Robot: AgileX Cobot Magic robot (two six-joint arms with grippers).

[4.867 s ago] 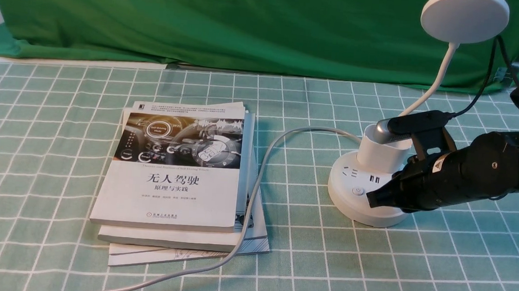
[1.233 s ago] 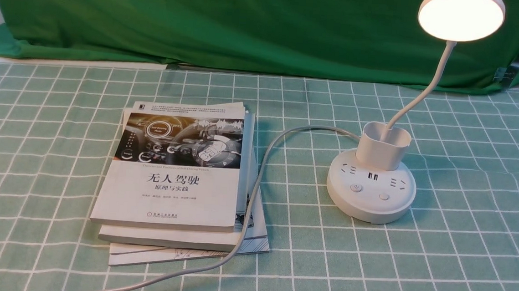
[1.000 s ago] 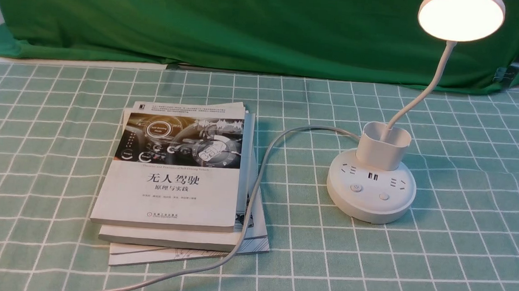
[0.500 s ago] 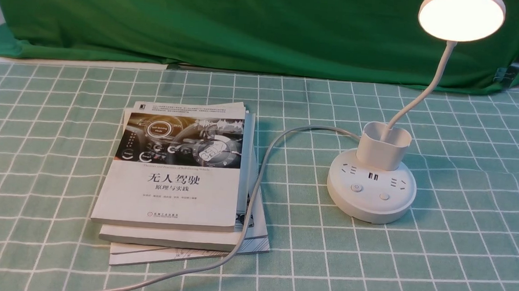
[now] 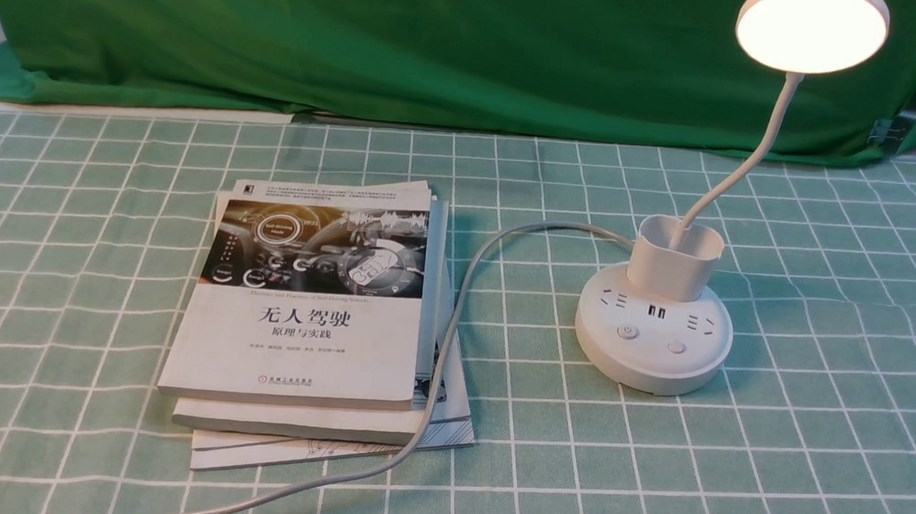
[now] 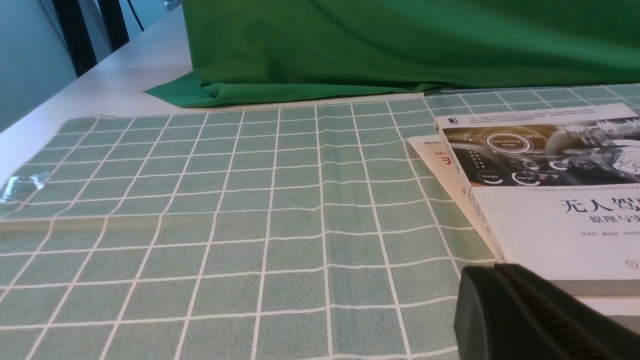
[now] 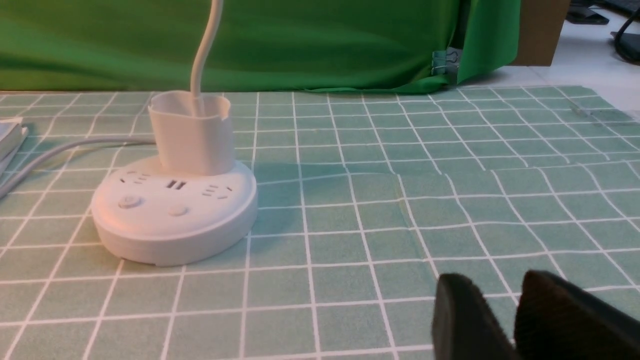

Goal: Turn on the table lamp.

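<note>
Since the earlier frame, right arm gone from the table lamp (image 5: 654, 335) | lamp lit, right of the books (image 5: 302, 302) | right pincer (image 7: 492, 295) parted, empty; left pincer (image 6: 492, 280) closed, empty | job looks done, nothing left

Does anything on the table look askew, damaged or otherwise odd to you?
Nothing looks damaged or spilled. The books are stacked unevenly, their edges fanned at different angles, and the grey cable lies loosely across their right side. The lit lamp stands upright.
</note>
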